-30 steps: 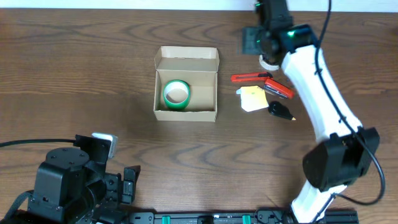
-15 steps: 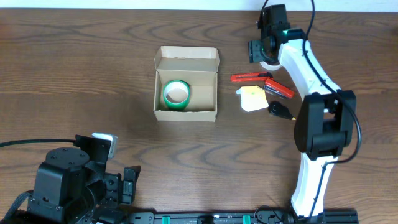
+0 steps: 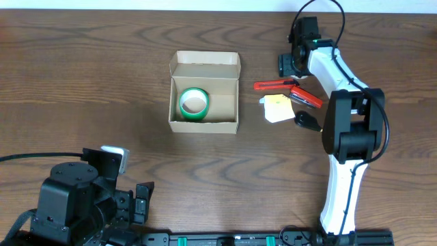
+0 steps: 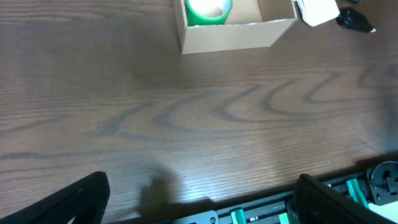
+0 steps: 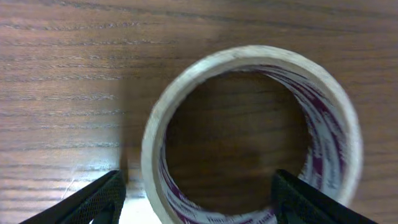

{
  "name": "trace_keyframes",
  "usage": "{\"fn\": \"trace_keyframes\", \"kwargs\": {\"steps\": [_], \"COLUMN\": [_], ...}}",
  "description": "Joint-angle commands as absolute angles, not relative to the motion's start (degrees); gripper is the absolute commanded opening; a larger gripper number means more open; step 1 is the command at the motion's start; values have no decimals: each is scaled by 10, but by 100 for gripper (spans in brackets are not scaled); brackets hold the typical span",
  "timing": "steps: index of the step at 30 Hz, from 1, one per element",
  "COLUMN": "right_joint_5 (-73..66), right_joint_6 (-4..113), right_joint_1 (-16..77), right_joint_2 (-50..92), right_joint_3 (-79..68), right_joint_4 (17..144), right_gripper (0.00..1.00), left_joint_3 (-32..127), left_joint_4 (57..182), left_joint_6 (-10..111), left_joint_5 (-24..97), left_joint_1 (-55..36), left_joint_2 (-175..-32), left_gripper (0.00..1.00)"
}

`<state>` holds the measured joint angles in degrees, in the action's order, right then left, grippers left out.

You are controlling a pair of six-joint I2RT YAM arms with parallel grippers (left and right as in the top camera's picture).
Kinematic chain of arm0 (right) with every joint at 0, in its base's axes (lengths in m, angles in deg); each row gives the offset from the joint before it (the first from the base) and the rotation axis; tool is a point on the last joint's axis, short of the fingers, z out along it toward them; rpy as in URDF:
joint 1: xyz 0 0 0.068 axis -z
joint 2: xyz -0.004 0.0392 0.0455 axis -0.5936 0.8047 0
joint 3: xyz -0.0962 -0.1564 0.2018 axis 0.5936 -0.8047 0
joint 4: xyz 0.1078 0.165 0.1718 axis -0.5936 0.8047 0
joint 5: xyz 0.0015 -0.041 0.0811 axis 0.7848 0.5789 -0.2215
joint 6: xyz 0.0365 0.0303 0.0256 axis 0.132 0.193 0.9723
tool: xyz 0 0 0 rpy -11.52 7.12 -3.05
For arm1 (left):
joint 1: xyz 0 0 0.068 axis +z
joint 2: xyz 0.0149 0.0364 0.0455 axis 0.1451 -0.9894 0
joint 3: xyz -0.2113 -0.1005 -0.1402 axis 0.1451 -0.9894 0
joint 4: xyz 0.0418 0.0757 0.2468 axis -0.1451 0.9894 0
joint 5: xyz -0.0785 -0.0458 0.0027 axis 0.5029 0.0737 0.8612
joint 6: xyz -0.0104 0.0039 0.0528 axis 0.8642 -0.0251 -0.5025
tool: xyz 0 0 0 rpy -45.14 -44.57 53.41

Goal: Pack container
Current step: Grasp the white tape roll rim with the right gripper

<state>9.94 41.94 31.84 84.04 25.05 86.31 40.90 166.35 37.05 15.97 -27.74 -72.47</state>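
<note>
The cardboard box (image 3: 203, 125) sits near mid-tabletop (image 3: 82, 82), mouth up, flap open toward 12 o'clock, long axis 9-to-3, green tape roll (image 3: 193, 102) inside. My right hand (image 5: 199, 199) straddles a pale tape roll (image 5: 249, 57), spread; left hand (image 4: 202, 199) spread too.

The worktop (image 3: 102, 82) is dark brown wood with a strong wavy grain. The container (image 3: 203, 125) stands on it near the middle, open, flap at twelve o'clock. At its three o'clock, well apart, lies a cluster: a red cutter (image 3: 273, 85), a red-and-black tool (image 3: 306, 98) at the cutter's four o'clock, a yellow note pad (image 3: 278, 108) at the cutter's six o'clock, and a small black object (image 3: 307, 121) at the pad's four o'clock. The right wrist view shows a clear tape roll (image 5: 249, 57) lying flat on the wood.
</note>
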Motion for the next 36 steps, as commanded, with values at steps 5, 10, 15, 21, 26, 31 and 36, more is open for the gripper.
{"fn": "trace_keyframes", "kwargs": {"steps": [5, 10, 15, 21, 26, 31, 36], "right_joint_5": [71, 71, 71, 66, 56, 58, 77], "right_joint_6": [413, 413, 413, 413, 413, 410, 401], "right_joint_1": [318, 318, 317, 317, 313, 292, 269], "right_joint_2": [851, 851, 851, 835, 789, 726, 684], "right_joint_3": [248, 248, 248, 284, 366, 433, 436], "right_joint_4": [850, 849, 849, 876, 921, 961, 970], "right_gripper": [54, 31, 23, 16, 7, 7, 1], "left_joint_3": [408, 408, 408, 408, 408, 408, 408], "left_joint_4": [1665, 1665, 1665, 1665, 1665, 1665, 1665], "left_joint_6": [373, 373, 373, 373, 373, 373, 373], "left_joint_5": [161, 161, 161, 161, 161, 161, 161], "left_joint_1": [-279, -279, -279, -279, -279, -279, -279], "left_joint_2": [-725, -725, -725, -725, -725, -725, -725], "left_gripper": [95, 95, 95, 95, 95, 95, 95]}}
